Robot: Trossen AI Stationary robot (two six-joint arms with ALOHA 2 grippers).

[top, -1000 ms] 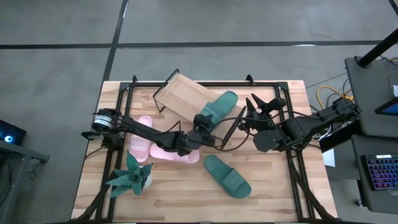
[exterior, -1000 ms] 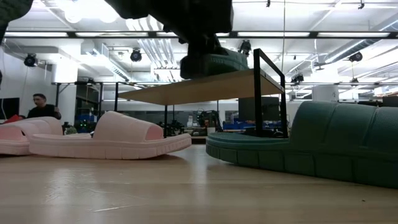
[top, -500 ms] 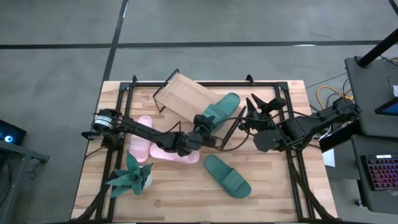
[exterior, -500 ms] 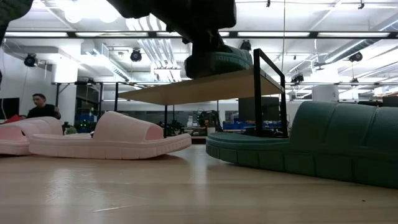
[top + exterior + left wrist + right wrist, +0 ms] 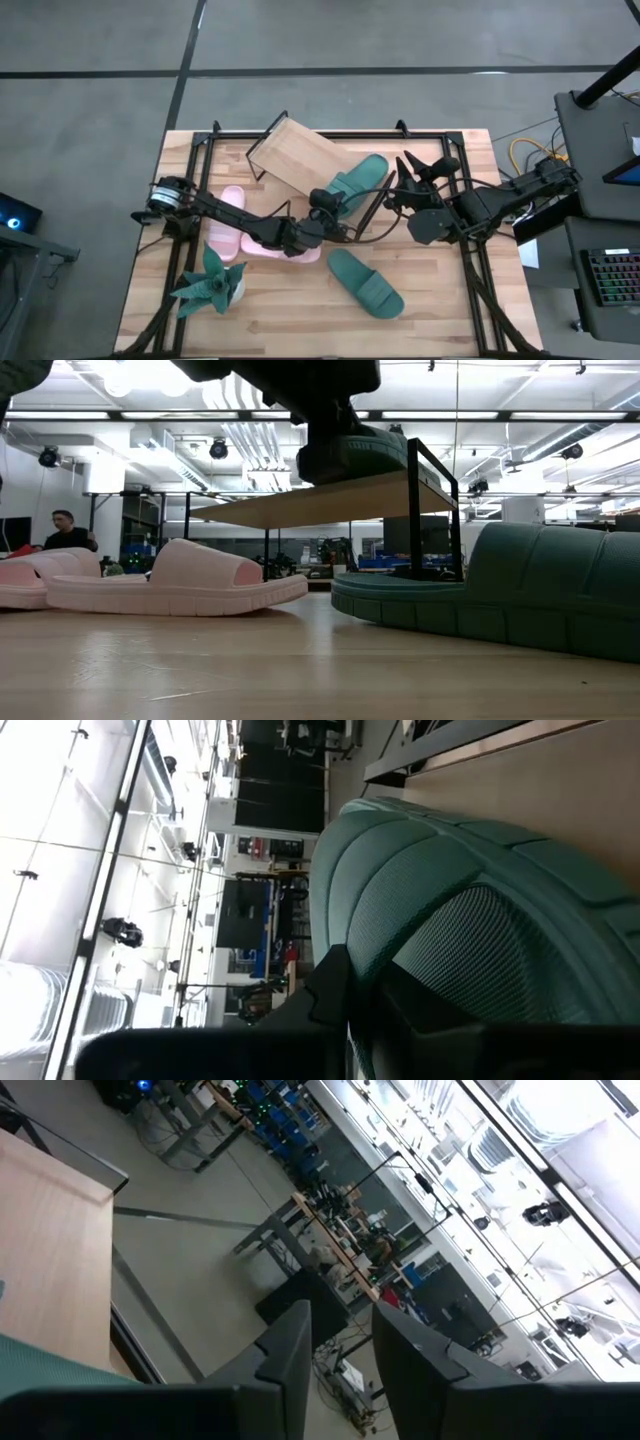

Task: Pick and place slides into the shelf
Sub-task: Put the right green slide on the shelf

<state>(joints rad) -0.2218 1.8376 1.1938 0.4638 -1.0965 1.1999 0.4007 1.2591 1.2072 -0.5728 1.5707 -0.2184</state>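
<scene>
A dark green slide (image 5: 358, 176) hangs over the right end of the shelf (image 5: 295, 155), a light wood board on black wire legs. My left gripper (image 5: 323, 200) is shut on it. In the low view this slide (image 5: 352, 455) sits at the board's top (image 5: 300, 505). I cannot tell whether it touches the board. A second green slide (image 5: 365, 283) lies sole down near the table's front. Two pink slides (image 5: 280, 245) (image 5: 226, 215) lie left of centre. My right gripper (image 5: 397, 188) stands open beside the shelf's right end. My left gripper holds the green slide by its near-left end (image 5: 400, 955), pinched between the two fingers (image 5: 330, 985). The fingers come level from the table's left and near side. The slide is up at the height of the shelf board, roughly level.
A green leafy toy plant (image 5: 210, 285) stands at the near left. A black frame (image 5: 200, 150) runs along the table's edges. A person (image 5: 65, 530) shows in the room beyond. The near green slide (image 5: 500, 595) fills the low view's right.
My left gripper has rolled a little about its own line. The green slide in it has edged toward the shelf's right end and stays at board height. The shelf and the other slides have kept still.
</scene>
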